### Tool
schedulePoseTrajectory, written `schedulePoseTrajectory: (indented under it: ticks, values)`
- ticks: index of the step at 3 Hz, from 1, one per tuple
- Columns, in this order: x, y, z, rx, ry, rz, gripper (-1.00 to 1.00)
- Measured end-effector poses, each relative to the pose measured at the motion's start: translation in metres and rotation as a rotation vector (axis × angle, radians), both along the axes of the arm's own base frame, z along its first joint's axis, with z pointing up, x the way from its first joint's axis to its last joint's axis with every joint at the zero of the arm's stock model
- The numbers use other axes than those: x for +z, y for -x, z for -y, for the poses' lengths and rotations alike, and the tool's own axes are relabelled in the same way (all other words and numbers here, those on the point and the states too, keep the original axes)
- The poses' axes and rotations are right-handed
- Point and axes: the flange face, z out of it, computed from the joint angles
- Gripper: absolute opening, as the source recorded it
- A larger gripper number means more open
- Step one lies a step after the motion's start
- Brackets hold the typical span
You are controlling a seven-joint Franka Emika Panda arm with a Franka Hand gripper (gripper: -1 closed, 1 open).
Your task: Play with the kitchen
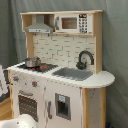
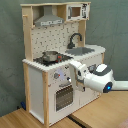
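Note:
The kitchen (image 1: 60, 75) is a tall white and light-wood toy with a grey hood (image 1: 39, 25), a black faucet (image 1: 85, 59), a grey sink (image 1: 72, 73) and a small metal pot (image 1: 32, 62) on the stovetop. In the second exterior view the kitchen (image 2: 45, 90) shows its pot (image 2: 49, 56), knobs (image 2: 59, 76) and oven door (image 2: 64, 96). My white arm (image 2: 100, 77) reaches in from the second exterior view's right. The gripper (image 2: 75, 69) is at the kitchen's front, just below the counter edge and beside the knobs.
A toy microwave (image 1: 72, 23) sits in the upper shelf. A grey curtain (image 1: 117, 45) hangs behind the kitchen. A wooden tabletop (image 2: 30, 120) lies under it. A white rounded arm part (image 1: 22, 121) shows at the first exterior view's bottom left.

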Motion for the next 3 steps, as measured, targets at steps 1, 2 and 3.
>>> schedulePoseTrajectory:
  ticks: [1, 2, 3]
  values:
    - [0.004, 0.015, -0.005, 0.000, 0.090, 0.025, 1.00]
    - [0.007, 0.031, -0.007, -0.013, 0.173, 0.049, 1.00]
    - [0.019, 0.047, -0.010, -0.016, 0.260, 0.079, 1.00]
